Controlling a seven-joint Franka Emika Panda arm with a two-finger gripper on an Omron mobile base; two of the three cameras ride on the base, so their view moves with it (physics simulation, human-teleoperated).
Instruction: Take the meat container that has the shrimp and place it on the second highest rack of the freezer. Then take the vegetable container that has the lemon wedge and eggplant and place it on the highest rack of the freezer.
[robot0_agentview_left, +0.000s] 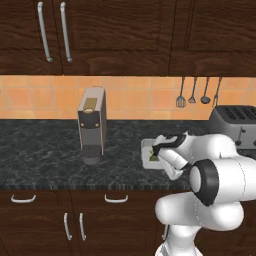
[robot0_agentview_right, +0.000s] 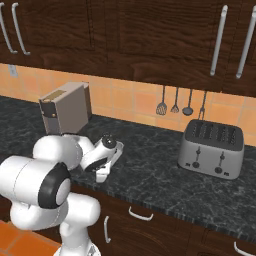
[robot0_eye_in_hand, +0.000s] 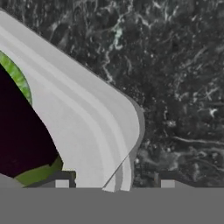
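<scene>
One gripper (robot0_eye_in_hand: 111, 183) | astride vegetable container (robot0_eye_in_hand: 100, 127) rim | eggplant (robot0_eye_in_hand: 22, 131) inside | grip unclear

**Three views around the coffee machine**

Both base views look forward and down over the arm at the dark tabletop (robot0_agentview_left: 50, 150), sharing the coffee machine (robot0_agentview_left: 92, 125), seen nearly from the front in one and from its right in the other. The hand view sits very close above the vegetable container (robot0_eye_in_hand: 87, 122).

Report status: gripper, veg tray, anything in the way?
Gripper low over the vegetable tray rim, fingertips straddling its edge, grip not confirmed. Eggplant inside. Tray on the counter; coffee machine stands apart.
</scene>
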